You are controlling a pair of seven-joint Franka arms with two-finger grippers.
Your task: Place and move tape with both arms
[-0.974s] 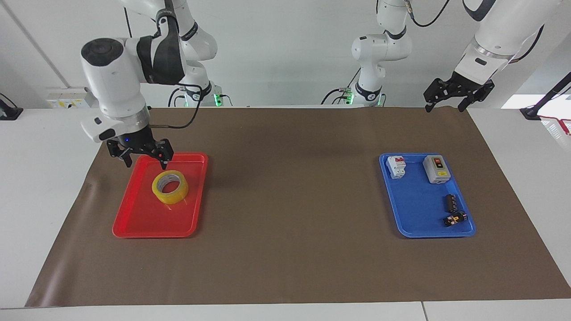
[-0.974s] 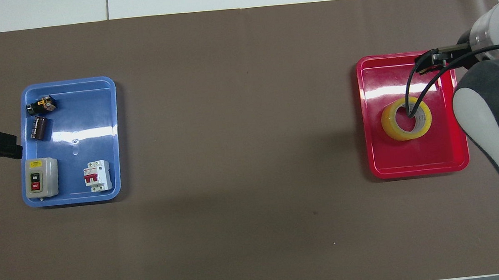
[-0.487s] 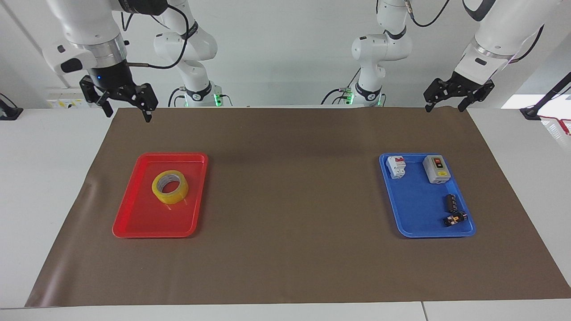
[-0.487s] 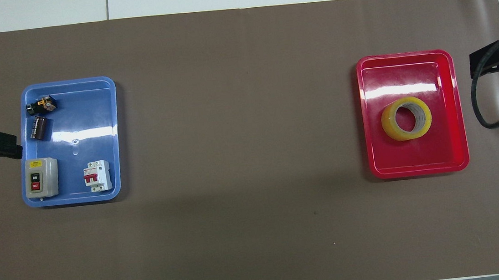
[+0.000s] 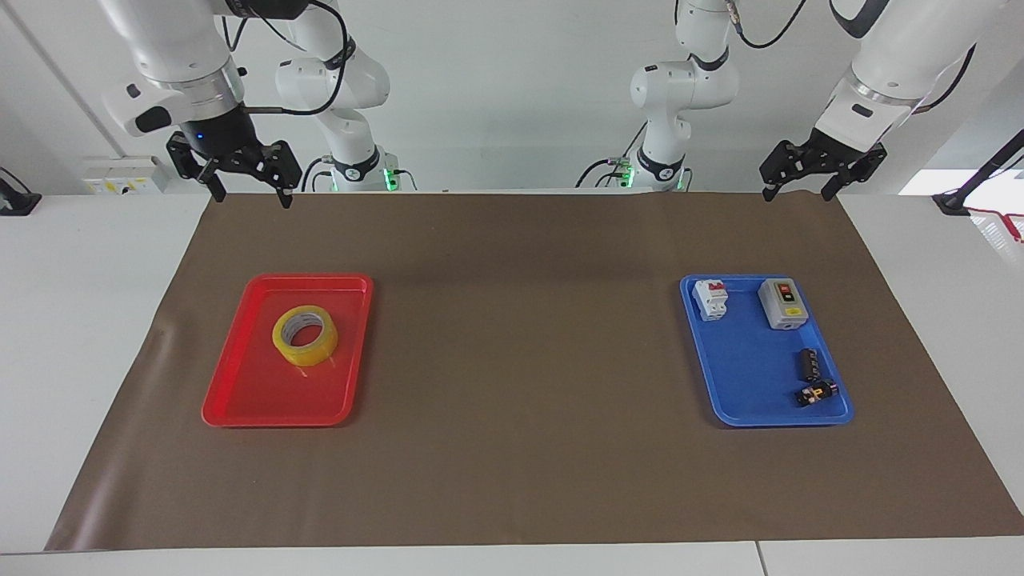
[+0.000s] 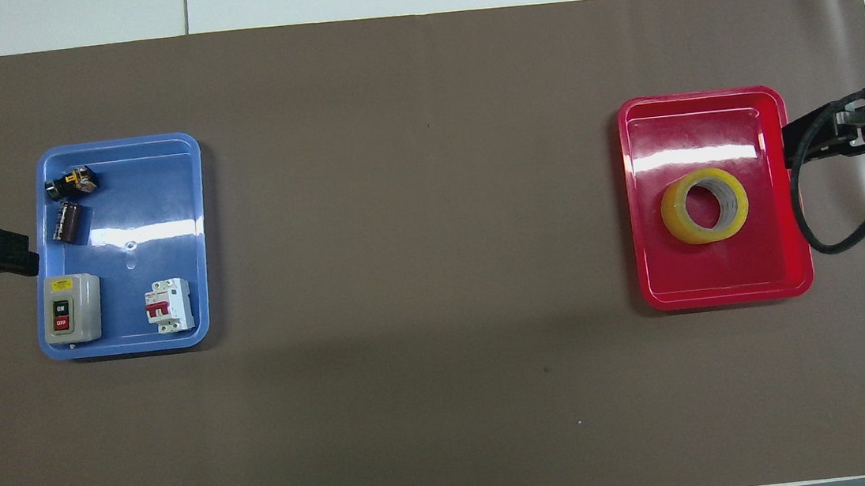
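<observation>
The tape [image 5: 305, 334] [image 6: 704, 206], a yellow roll with a white core, lies flat in the red tray [image 5: 240, 400] [image 6: 723, 290] at the right arm's end of the table. High above the brown mat [image 5: 512, 360], my right gripper [image 5: 250, 198] [image 6: 811, 139] hangs open and empty, well clear of the tray and the tape. At the other end, my left gripper [image 5: 798, 194] [image 6: 5, 251] waits open and empty, raised over the mat's edge by the blue tray [image 5: 744, 418] [image 6: 133, 347].
The blue tray holds a grey switch box [image 5: 783, 303] [image 6: 71, 309], a white circuit breaker [image 5: 710, 299] [image 6: 169, 305], a dark cylinder [image 5: 808, 362] [image 6: 68, 222] and a small black part [image 5: 814, 394] [image 6: 72, 182]. The bases of my two white arms [image 5: 676, 88] stand at the back.
My right gripper has risen from just above the tape in the red tray and pulled back toward the robots, then drifted slightly toward the table's middle. The tape and the left arm stayed put.
</observation>
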